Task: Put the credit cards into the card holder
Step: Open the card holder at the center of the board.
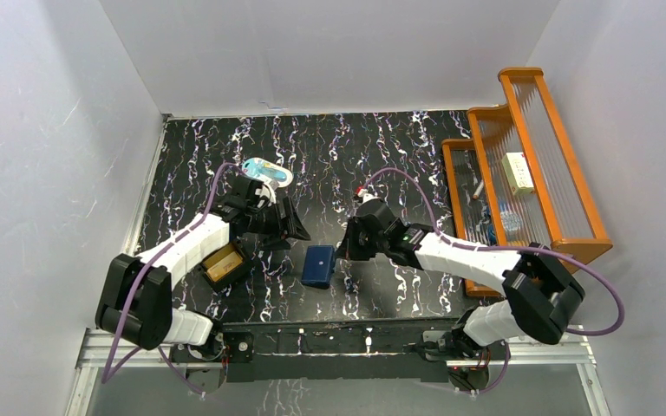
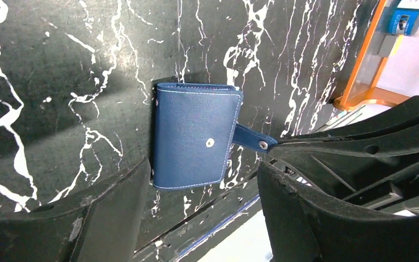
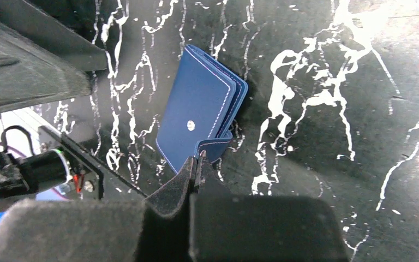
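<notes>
The right gripper (image 3: 197, 164) has its two fingers pressed together on the snap tab (image 2: 249, 138) of the card holder (image 2: 191, 136), pinching the tab's free end at the holder's right-hand side. The tab is drawn out straight from the holder towards the gripper. In the right wrist view it curls up from the holder's lower corner into the closed fingertips. The left gripper (image 2: 203, 165) hangs behind and to the left of the same holder with its fingers spread wide. It holds nothing. The card holder is a navy-blue wallet that lies folded shut and flat on the black, white-veined table (image 1: 381, 156), between the two grippers and near the front edge. Its silver snap stud faces up and its stacked inner leaves show along one edge. To the left of the holder, beside the left arm, a small black box tray (image 1: 212, 282) sits at an angle with a golden-tan card (image 1: 223, 263) lying inside it. Further back on the left, beyond the left gripper, a pale-blue-and-white oval item (image 1: 267, 172) rests on the table. An orange rack (image 1: 583, 248) runs along the table's right side, holding a few small items too small to name.
</notes>
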Robot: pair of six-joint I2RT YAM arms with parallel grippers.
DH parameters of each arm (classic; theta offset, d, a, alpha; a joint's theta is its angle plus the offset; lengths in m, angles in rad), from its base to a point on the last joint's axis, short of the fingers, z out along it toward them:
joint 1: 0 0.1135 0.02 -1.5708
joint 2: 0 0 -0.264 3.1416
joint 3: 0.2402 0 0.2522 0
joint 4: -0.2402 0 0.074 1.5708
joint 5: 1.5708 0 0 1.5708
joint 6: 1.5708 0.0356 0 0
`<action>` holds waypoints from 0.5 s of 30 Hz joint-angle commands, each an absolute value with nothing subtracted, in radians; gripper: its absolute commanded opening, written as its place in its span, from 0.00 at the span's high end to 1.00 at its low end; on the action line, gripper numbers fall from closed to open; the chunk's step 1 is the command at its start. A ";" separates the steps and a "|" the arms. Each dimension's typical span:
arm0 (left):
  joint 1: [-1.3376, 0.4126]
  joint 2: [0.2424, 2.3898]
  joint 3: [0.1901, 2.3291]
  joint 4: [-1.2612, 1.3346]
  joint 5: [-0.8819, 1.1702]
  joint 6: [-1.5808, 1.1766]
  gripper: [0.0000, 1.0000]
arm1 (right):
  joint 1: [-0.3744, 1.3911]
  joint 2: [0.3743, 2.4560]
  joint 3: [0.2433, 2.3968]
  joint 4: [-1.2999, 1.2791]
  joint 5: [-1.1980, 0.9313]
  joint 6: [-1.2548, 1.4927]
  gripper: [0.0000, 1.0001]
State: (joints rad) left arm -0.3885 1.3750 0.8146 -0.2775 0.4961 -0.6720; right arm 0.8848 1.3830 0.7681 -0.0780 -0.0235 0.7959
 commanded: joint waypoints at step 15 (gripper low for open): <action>-0.391 1.305 0.782 -0.270 0.614 -0.631 0.27 | 0.886 1.280 0.839 0.093 -0.138 0.922 1.00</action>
State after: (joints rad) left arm -0.3885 1.3254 0.7959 -0.2840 0.5575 -0.6353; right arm 0.8848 1.3094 0.7986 0.0254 -0.1207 0.8997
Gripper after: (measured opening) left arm 0.728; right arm 0.011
